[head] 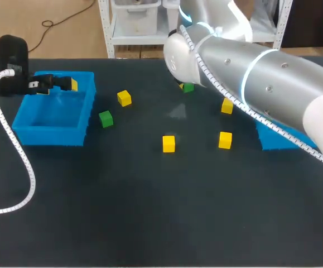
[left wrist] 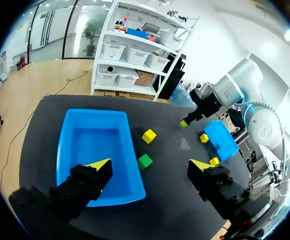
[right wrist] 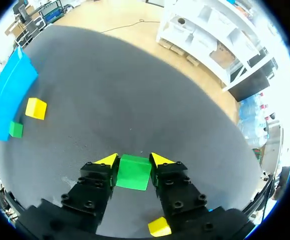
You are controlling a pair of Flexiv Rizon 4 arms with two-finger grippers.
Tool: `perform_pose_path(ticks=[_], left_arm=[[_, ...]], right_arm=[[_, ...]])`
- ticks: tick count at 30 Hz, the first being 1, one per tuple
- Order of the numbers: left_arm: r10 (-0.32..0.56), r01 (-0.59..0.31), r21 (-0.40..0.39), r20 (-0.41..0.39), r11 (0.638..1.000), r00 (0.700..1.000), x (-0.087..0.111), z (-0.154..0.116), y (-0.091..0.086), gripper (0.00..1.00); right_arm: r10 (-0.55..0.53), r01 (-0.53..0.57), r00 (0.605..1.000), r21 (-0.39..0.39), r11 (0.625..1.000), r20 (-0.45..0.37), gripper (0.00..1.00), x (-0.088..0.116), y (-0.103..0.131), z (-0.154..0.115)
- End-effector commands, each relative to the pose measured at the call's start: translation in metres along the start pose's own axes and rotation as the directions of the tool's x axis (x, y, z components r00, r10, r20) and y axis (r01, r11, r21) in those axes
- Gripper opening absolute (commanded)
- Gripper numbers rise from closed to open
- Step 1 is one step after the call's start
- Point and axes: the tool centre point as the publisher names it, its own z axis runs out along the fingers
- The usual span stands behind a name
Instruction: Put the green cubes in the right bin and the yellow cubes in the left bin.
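six cubes lie out on the dark surface (head: 150, 212) – two green, four yellow. the right hand (right wrist: 133, 162) is closed on the held green cube (right wrist: 132, 172), one yellow-tipped finger pressed to each of two opposite sides. that cube is near the far edge of the surface, about midway across; whether it is lifted off the surface i cannot tell. the right arm (head: 261, 78) crosses in front of the blue right bin (head: 275, 142) and hides most of it.

the left hand (left wrist: 150, 166) hangs over the far end of the blue left bin (head: 52, 135), fingers spread wide with nothing between them. the loose green cube (head: 105, 118) sits just beside that bin's right wall, outside it. the first yellow cube (head: 124, 98) is near it, a little farther back. the second yellow cube (head: 168, 143) lies near the middle of the surface and the third yellow cube (head: 225, 140) to its right. the fourth yellow cube (head: 227, 105) is behind the third, close against the right arm.
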Motion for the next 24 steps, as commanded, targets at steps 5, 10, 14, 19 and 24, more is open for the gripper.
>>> perform_pose_path(ticks=[5, 10, 14, 19, 24], left_arm=[[0.001, -0.001, 0.006, 0.005, 1.000, 1.000, 0.001, 0.000, 0.001, 1.00], [0.001, -0.001, 0.006, 0.005, 1.000, 1.000, 0.001, 0.000, 0.001, 1.00], [0.001, -0.001, 0.006, 0.005, 1.000, 1.000, 0.001, 0.000, 0.001, 1.00], [0.001, -0.001, 0.006, 0.005, 1.000, 1.000, 0.001, 0.000, 0.001, 1.00], [0.001, -0.001, 0.006, 0.005, 1.000, 1.000, 0.001, 0.000, 0.001, 1.00]], right_arm=[[0.024, -0.015, 0.963, 0.038, 0.999, -0.268, 0.00, -0.021, -0.021, -0.058], [0.064, -0.052, 0.973, 0.060, 0.997, -0.220, 0.00, -0.021, -0.037, -0.081], [0.137, -0.123, 0.972, 0.087, 0.989, -0.188, 0.00, -0.002, -0.061, -0.099], [0.267, -0.248, 0.950, 0.124, 0.961, -0.163, 0.00, 0.043, -0.101, -0.121], [0.384, -0.360, 0.912, 0.165, 0.918, -0.144, 0.00, 0.099, -0.131, -0.142]])
